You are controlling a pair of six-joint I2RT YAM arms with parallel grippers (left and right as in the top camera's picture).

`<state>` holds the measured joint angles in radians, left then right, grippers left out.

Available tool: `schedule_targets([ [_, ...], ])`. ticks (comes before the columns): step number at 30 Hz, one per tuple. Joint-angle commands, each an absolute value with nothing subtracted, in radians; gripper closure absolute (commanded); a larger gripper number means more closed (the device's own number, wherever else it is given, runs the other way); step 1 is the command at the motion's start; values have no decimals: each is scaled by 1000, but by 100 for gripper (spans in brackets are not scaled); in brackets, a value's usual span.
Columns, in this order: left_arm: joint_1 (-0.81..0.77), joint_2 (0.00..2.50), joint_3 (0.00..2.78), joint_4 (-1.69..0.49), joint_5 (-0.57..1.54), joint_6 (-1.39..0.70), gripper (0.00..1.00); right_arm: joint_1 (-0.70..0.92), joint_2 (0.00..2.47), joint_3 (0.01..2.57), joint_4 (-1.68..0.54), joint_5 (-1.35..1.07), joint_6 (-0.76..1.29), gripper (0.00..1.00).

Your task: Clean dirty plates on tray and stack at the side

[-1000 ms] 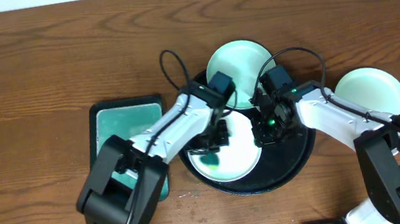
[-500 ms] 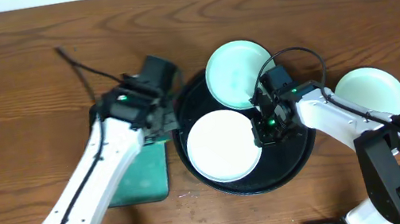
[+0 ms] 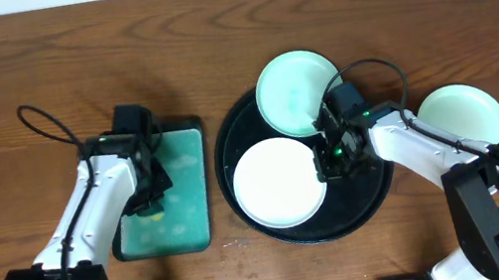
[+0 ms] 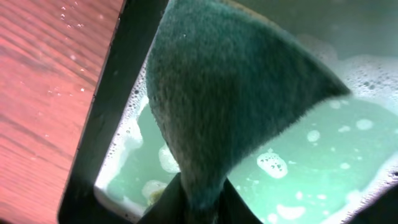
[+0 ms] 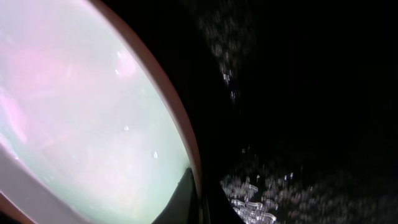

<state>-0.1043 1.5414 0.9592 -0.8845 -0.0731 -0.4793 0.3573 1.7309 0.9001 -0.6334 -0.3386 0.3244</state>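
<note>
Overhead, right fingers point(image 3: 324, 166) pinch the level plate point(image 3: 276, 183) on the tray point(image 3: 370, 203); left fingers point(image 3: 149, 201) clamp a sponge point(image 4: 230, 106).

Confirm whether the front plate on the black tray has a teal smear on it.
No, the front plate on the tray shows a plain white face overhead.

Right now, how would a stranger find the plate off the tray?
Start at the big black tray in the middle of the table. Right of it one pale-mint plate lies alone on bare wood; the other two plates rest on the tray.
</note>
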Motion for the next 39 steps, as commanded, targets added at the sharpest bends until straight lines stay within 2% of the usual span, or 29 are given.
schedule_targets([
  [1,-86,1470,984,-919,-11,-437,70,357,1750,907,-648,-158,276,99],
  [3,-86,1420,996,-942,-10,-436,59,360,1726,944,-702,-158,276,99],
  [6,-86,1309,1009,-973,-10,-437,37,376,1659,1008,-767,-157,275,99],
  [8,-86,1227,1010,-984,-7,-437,28,395,1601,1057,-799,-153,275,99],
  [15,-86,928,1010,-1040,-4,-438,24,522,1475,1233,-760,-93,276,99],
  [21,-86,762,1010,-1055,28,-439,23,721,1538,1254,-497,67,260,99],
  [27,-86,700,1009,-1063,27,-438,22,857,1701,1254,-264,213,167,99],
  [28,-86,700,1009,-1063,27,-438,14,874,1715,1254,-242,238,148,99],
  [29,-86,702,1009,-1063,27,-438,14,890,1721,1254,-227,263,133,99],
  [33,-86,705,1009,-1063,27,-438,14,957,1699,1254,-191,405,82,99],
  [39,-86,705,1009,-1063,27,-438,14,1063,1634,1254,-129,609,-120,99],
])
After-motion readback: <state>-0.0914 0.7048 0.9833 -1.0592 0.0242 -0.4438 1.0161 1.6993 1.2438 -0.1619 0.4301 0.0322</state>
